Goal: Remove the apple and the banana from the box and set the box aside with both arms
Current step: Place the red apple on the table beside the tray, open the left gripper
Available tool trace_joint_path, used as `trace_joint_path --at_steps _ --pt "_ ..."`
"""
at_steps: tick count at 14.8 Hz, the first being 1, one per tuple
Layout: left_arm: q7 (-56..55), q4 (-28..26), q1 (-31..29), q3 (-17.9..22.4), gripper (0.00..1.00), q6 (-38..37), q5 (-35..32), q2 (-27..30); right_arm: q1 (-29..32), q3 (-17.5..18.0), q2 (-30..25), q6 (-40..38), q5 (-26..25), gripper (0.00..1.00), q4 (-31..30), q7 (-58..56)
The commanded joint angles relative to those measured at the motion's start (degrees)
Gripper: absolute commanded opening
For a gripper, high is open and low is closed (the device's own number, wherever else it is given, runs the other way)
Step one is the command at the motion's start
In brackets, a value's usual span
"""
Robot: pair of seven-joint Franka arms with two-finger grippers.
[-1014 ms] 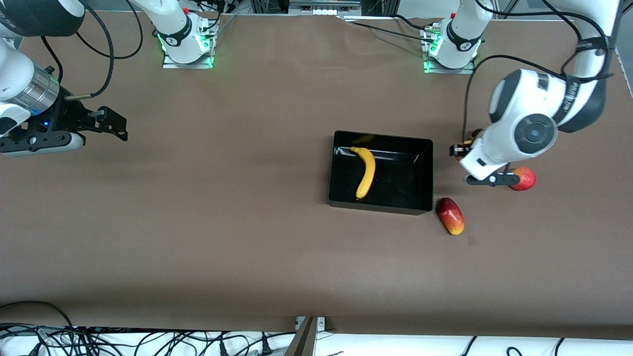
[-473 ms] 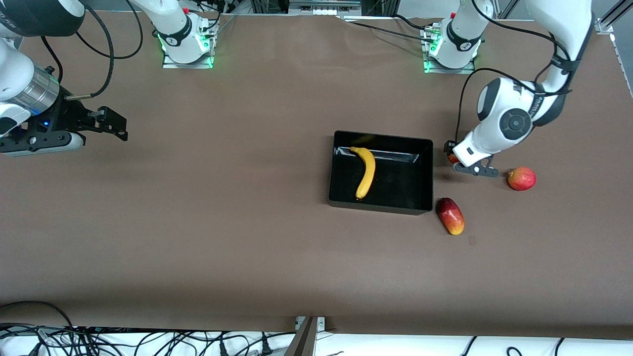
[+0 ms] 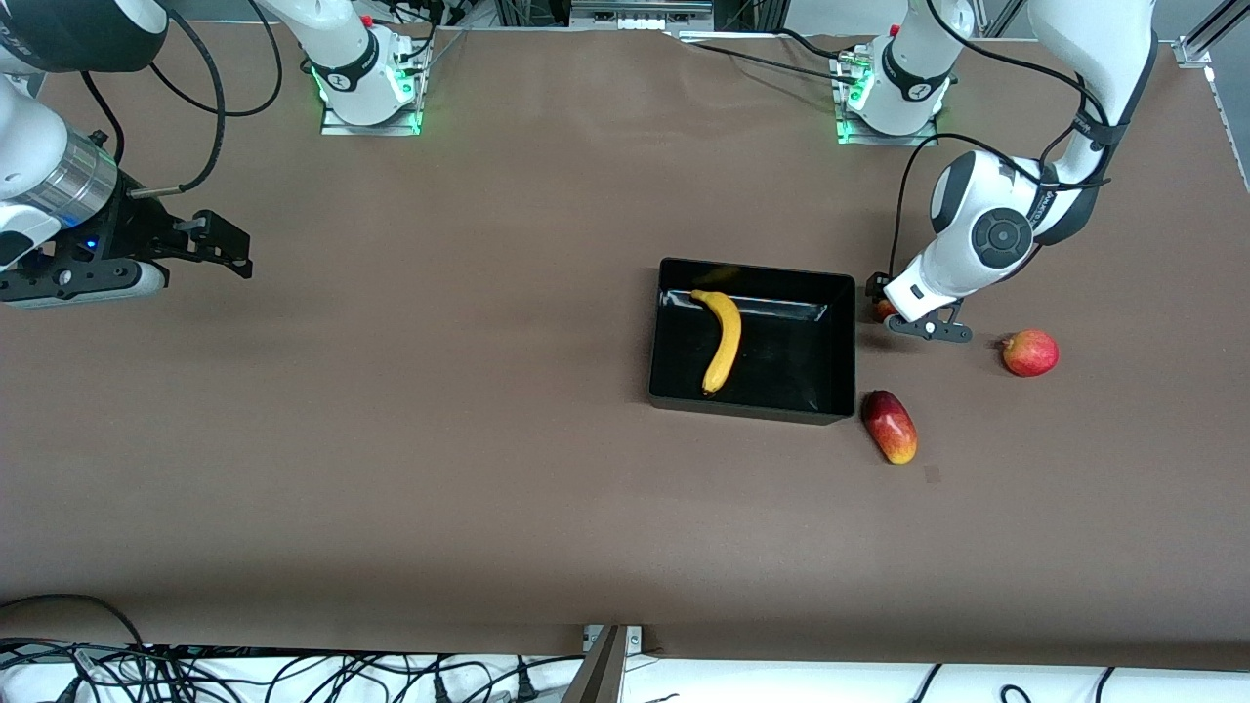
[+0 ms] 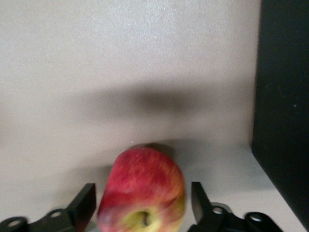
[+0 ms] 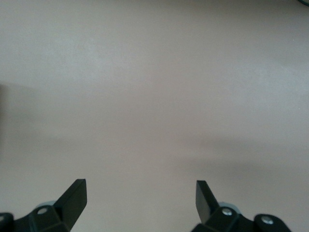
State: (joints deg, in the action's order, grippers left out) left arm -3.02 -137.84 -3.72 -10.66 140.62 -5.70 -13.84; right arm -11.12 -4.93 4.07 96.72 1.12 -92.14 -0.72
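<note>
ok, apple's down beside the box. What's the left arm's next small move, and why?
Probably lift the left end effector straight up. Its fingers stand open with gaps either side of the apple, which sits on the table beside the box; the banana is still inside.

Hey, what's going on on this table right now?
The left arm's end effector is down at the table beside the black box, with the apple between its open fingers, a gap showing on each side. The banana lies in the box. A mango and another red fruit lie on the table near the box. The right arm's end effector waits open at its own end of the table.
</note>
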Motion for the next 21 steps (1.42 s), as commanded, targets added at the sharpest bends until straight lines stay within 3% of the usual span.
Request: trace_joint_path --at_steps 1,3,6,8,11,14,17,21 --pt "-0.9 0.7 0.3 0.0 1.0 -2.1 -0.5 3.3 0.7 0.6 -0.4 -0.1 -0.7 1.0 0.2 0.0" --pt "-0.9 5.4 0.3 -0.1 1.0 -9.8 -0.5 6.1 0.7 0.6 -0.4 -0.1 -0.7 1.0 0.2 0.0" --pt "-0.9 19.0 2.0 -0.8 1.0 -27.9 0.5 6.1 0.7 0.6 -0.4 -0.1 -0.7 1.0 0.2 0.0" --pt "-0.9 24.0 4.1 -2.1 1.0 -31.0 0.6 5.6 0.7 0.6 -0.4 -0.1 -0.7 1.0 0.2 0.0" --pt "-3.2 28.6 5.1 -7.5 1.0 -28.9 5.2 1.5 0.7 0.6 -0.5 -0.1 -0.7 1.0 0.2 0.0" --pt "-12.6 28.5 9.9 -9.3 1.0 -18.8 5.6 -2.7 0.7 0.6 -0.4 -0.1 -0.7 1.0 0.2 0.0" --pt "-19.2 27.6 14.1 -9.4 1.0 -8.0 5.1 -9.1 0.7 0.6 -0.4 -0.1 -0.7 1.0 0.2 0.0" --pt "-19.6 25.0 16.4 -9.0 1.0 -0.5 4.6 -14.6 0.7 0.6 -0.5 -0.1 -0.7 1.0 0.2 0.0"
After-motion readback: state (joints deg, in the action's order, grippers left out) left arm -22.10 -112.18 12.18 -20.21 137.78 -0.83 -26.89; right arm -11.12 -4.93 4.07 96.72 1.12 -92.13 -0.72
